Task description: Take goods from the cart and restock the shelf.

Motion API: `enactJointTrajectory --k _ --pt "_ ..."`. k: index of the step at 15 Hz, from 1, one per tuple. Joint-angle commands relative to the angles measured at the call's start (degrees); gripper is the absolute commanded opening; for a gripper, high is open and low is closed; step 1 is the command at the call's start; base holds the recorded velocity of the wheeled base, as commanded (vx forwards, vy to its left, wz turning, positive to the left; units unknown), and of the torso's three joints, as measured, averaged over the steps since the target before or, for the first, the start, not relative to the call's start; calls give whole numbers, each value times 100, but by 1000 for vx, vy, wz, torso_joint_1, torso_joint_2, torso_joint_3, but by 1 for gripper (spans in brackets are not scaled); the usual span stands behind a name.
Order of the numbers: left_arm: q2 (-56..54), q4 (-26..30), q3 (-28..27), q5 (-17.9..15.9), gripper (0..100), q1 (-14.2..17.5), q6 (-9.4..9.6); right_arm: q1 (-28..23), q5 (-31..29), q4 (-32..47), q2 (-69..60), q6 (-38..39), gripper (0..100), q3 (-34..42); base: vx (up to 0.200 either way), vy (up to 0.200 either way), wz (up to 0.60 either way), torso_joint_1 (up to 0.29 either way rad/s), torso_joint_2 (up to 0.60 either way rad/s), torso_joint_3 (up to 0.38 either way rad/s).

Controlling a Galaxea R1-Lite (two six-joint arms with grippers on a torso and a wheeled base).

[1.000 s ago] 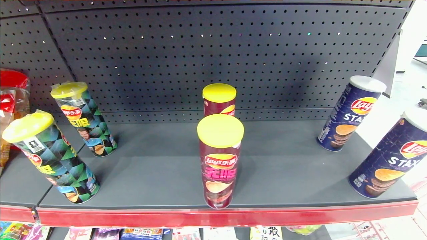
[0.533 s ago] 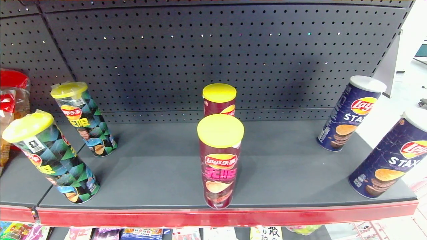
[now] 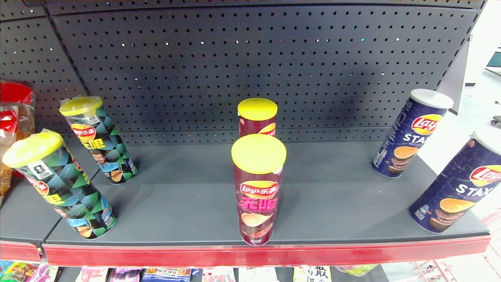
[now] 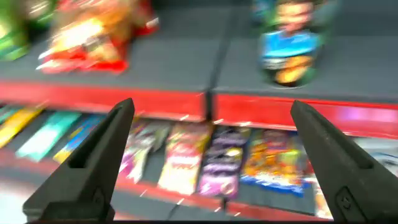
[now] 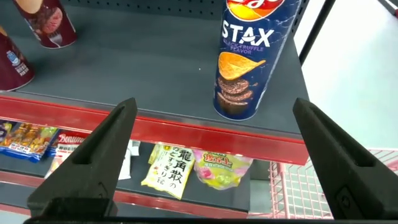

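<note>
On the dark shelf [image 3: 188,203], two green-patterned chip cans [image 3: 58,184] with yellow lids stand at the left. Two maroon cans [image 3: 258,192] stand one behind the other in the middle, and two navy cans [image 3: 411,133] at the right. My left gripper [image 4: 211,106] is open and empty in front of the shelf's red edge [image 4: 155,102], below a green-patterned can [image 4: 289,43]. My right gripper [image 5: 214,102] is open and empty before the red edge, facing a navy can [image 5: 249,56], with the maroon cans [image 5: 46,22] off to one side.
Snack packets [image 4: 205,162] fill the lower shelf under the red edge [image 3: 266,254]. Red bagged snacks [image 3: 11,113] sit at the far left of the shelf. The cart's wire frame [image 5: 311,193] shows beside the shelf's right end. Wide gaps lie between the can groups.
</note>
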Motion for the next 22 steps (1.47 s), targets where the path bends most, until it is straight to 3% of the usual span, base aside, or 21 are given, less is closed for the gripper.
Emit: enactJointTrajectory --k 1,2,3,4,5,6,13,15,16,17,20,22 --pt "84 133 188 -566 100 1423 -67 -4 1 -8 -8 -4 100 23 0 0 0 0 0 0" --pt "-74 -121 320 -1920 100 1291 -128 -4 -8 10 -43 -4 100 14 0 0 0 0 0 0" --pt "-65 -904 672 -2781 100 1300 -207 -4 1 18 -60 -13 100 14 0 0 0 0 0 0" --pt "-74 -1035 716 -3291 100 1300 -207 -4 1 18 -78 -13 100 14 0 0 0 0 0 0" --pt "-74 -710 716 -3598 100 1300 -163 -4 1 18 -52 -13 100 6 0 0 0 0 0 0" --pt "-74 -701 707 -3677 100 1300 -84 -4 1 18 -43 -13 100 -21 0 0 0 0 0 0" --pt "-57 -675 707 -3651 100 1247 -260 5 10 27 71 -13 100 50 0 0 0 0 0 0" --pt "-109 -675 707 -3607 100 676 -357 22 19 18 159 -13 100 67 0 0 0 0 0 0" --pt "-109 -675 707 -3607 100 676 -357 22 19 18 159 -13 100 67 0 0 0 0 0 0" --pt "-461 -693 707 -3405 100 579 -506 137 1 27 159 -13 100 102 0 0 0 0 0 0" --pt "-584 -701 716 -3080 100 641 -453 207 1 18 203 -13 100 137 0 0 0 0 0 0" --pt "-584 -693 716 -3062 100 641 -453 207 10 18 300 -13 100 58 0 0 0 0 0 0"
